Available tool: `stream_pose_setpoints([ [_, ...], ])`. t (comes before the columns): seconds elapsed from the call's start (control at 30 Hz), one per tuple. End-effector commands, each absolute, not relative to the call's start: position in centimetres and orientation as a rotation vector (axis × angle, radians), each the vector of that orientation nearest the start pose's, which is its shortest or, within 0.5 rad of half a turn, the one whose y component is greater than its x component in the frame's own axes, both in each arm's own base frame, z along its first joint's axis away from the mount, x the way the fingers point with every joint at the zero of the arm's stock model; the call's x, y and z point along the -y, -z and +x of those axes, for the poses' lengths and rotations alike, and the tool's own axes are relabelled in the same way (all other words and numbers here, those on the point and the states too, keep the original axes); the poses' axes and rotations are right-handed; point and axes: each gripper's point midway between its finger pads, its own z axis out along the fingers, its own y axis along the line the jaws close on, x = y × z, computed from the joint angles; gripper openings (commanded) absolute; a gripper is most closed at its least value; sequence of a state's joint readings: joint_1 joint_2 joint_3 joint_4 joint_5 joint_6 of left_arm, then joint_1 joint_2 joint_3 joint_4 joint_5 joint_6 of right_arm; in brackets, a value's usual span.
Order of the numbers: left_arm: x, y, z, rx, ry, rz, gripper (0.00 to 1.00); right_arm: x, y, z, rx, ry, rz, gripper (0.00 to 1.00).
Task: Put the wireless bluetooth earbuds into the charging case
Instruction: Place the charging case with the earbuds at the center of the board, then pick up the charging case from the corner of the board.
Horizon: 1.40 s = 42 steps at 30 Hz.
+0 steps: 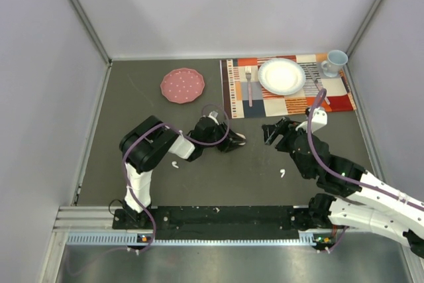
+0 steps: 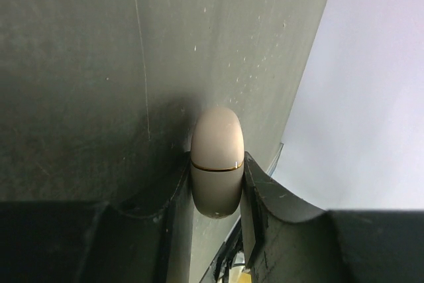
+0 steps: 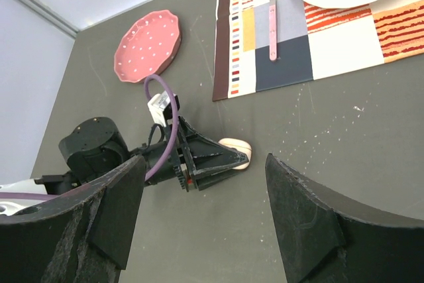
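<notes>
My left gripper (image 1: 233, 141) is shut on a beige oval charging case (image 2: 216, 137), its lid closed along a thin gold seam, held low over the dark table. The case also shows in the right wrist view (image 3: 236, 153), at the tip of the left gripper. My right gripper (image 1: 273, 132) is open and empty, a short way right of the case, its jaws spread wide (image 3: 205, 164). One tiny white earbud (image 1: 175, 164) lies on the table by the left arm. Another earbud (image 1: 281, 173) lies near the right arm. No other earbuds show.
A pink dotted plate (image 1: 182, 85) sits at the back left. A patterned placemat (image 1: 285, 101) at the back right carries a white plate (image 1: 281, 75), a fork (image 1: 249, 84) and a cup (image 1: 334, 62). Grey walls enclose the table.
</notes>
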State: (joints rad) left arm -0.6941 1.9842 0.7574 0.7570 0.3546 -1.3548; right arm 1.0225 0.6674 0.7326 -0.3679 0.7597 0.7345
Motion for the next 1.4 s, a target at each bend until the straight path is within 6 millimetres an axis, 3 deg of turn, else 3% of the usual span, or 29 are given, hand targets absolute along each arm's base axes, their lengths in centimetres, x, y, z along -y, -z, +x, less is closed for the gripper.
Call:
stream_pose_setpoints([
  [0.0,37.0,-3.7,29.4,-2.379,1.488,-0.561,0.28,-15.5,-26.0,22.1,-1.781,-0.518,0.285,0.73],
  [0.23,35.9,-2.9,28.4,-2.444,1.422,-0.561,0.41,-15.4,-26.1,22.1,-1.776,-0.519,0.295,0.73],
  [0.3,35.4,-2.5,27.9,-2.467,1.384,-0.552,0.57,-15.4,-26.0,22.2,-1.779,-0.516,0.294,0.73],
  [0.37,35.0,-2.6,27.6,-2.476,1.363,-0.525,0.63,-15.6,-25.9,22.2,-1.784,-0.52,0.29,0.73],
  [0.57,33.6,-2.6,26.3,-2.49,1.316,-0.507,0.65,-15.9,-25.9,22.3,-1.79,-0.526,0.295,0.73],
  [0.7,31.7,-2.5,24.4,-2.51,1.258,-0.465,0.65,-16.0,-25.6,22.3,-1.796,-0.524,0.299,0.73],
  [0.9,29.6,-6.5,24.2,-2.415,1.109,-0.142,0.64,-16.7,-25.1,22.5,-1.819,-0.52,0.279,0.73],
  [0.93,28.2,-7.3,23.7,-2.43,1.029,-0.109,0.64,-17.0,-25.1,22.5,-1.826,-0.526,0.257,0.73],
  [1.0,25.5,-8.4,24.9,-2.374,0.811,-0.037,0.65,-17.4,-25.1,22.5,-1.836,-0.525,0.242,0.73],
  [1.03,24.2,-10.4,25.0,-2.324,0.756,-0.013,0.66,-17.6,-25.0,22.5,-1.842,-0.53,0.235,0.73],
  [1.07,21.7,-10.0,24.6,-2.361,0.582,0.049,0.67,-17.7,-25.0,22.5,-1.843,-0.533,0.232,0.74],
  [1.1,18.8,-10.4,25.6,-2.324,0.39,0.001,0.71,-17.9,-24.8,22.6,-1.848,-0.534,0.225,0.74],
  [1.13,16.9,-11.5,25.6,-2.298,0.31,-0.029,0.75,-18.0,-24.7,22.5,-1.852,-0.537,0.221,0.74],
  [1.17,14.3,-11.0,24.7,-2.34,0.192,-0.061,0.86,-18.1,-24.7,22.6,-1.854,-0.538,0.216,0.74],
  [1.23,10.1,-11.2,24.7,-2.33,0.08,-0.223,0.91,-18.4,-24.5,22.6,-1.856,-0.546,0.211,0.74],
  [1.37,5.5,-9.3,22.9,-2.345,0.015,-0.428,0.94,-18.8,-24.4,22.8,-1.858,-0.55,0.196,0.74],
])
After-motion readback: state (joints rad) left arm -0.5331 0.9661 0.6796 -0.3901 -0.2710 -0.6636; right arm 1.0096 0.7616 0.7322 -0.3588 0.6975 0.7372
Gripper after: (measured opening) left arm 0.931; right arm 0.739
